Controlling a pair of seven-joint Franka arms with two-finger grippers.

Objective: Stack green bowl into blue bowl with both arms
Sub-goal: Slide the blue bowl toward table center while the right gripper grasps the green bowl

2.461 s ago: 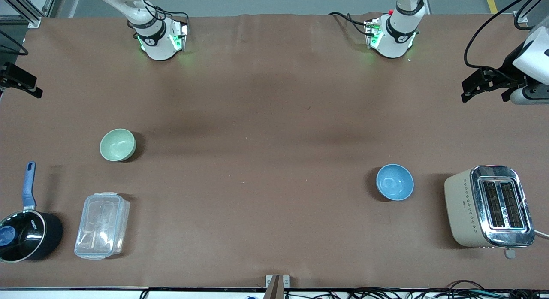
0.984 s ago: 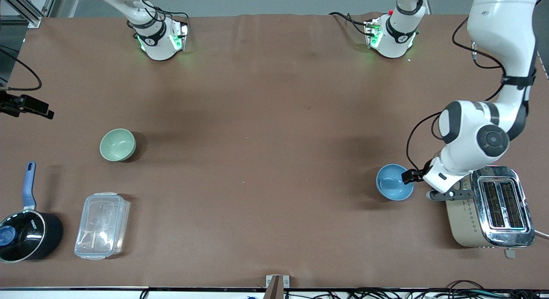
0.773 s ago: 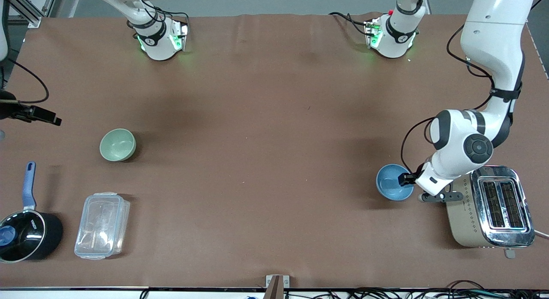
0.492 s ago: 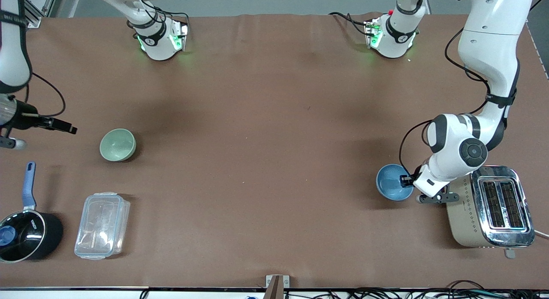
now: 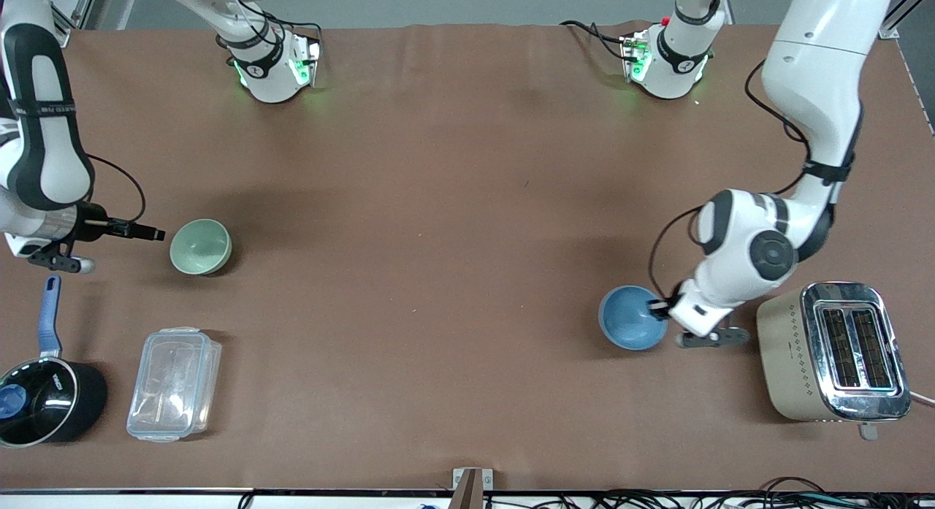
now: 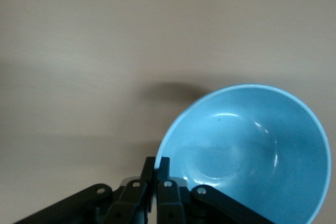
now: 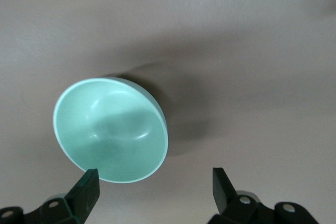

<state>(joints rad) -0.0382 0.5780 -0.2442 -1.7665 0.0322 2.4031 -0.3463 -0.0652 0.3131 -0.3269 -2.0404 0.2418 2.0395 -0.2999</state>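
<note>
The left gripper (image 6: pixel 156 167) pinches the rim of the blue bowl (image 5: pixel 632 318), beside a toaster (image 5: pixel 833 350). The right gripper (image 7: pixel 156 182), fingers spread wide, hovers just beside the green bowl (image 5: pixel 201 246), which sits toward the right arm's end of the table (image 5: pixel 438 224).

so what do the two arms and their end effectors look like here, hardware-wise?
Both are glossy white jointed arms with black joint bands and loose black cables. The left arm has a round dark joint cap; the right arm has a black band with small print. Each base glows green. The left end effector and right end effector have slim black fingers.
</note>
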